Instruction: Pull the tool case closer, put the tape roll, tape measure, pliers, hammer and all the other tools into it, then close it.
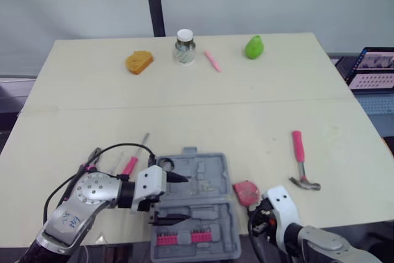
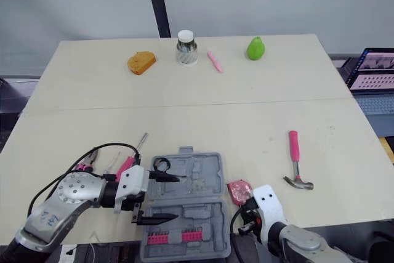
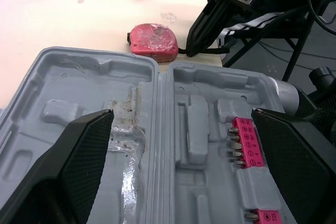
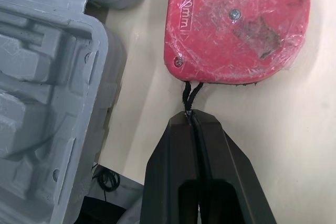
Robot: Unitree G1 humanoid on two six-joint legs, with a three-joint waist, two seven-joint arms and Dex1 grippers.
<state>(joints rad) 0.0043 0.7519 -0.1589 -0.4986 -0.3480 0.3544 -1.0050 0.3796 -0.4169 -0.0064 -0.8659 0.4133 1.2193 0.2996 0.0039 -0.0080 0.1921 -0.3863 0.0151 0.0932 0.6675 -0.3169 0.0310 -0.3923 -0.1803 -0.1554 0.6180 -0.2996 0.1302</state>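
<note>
The open grey tool case [image 1: 209, 170] lies at the near edge of the table [image 1: 184, 109], and the left gripper [image 1: 183, 198] hangs over it, spread wide and holding nothing. Just beside the case's right side sits the red tape measure [image 4: 236, 24], whose black cord [image 4: 188, 94] the right gripper [image 4: 192, 121] pinches between closed fingers. The pink-handled hammer [image 1: 300, 163] lies farther right, with pliers [image 1: 92, 156] and a screwdriver [image 1: 130, 164] left of the case.

tool case [image 1: 209, 173]: grey, open flat | tape measure [image 1: 246, 191]: red, just right | hammer [image 1: 299, 155]: pink-handled, farther right
</note>
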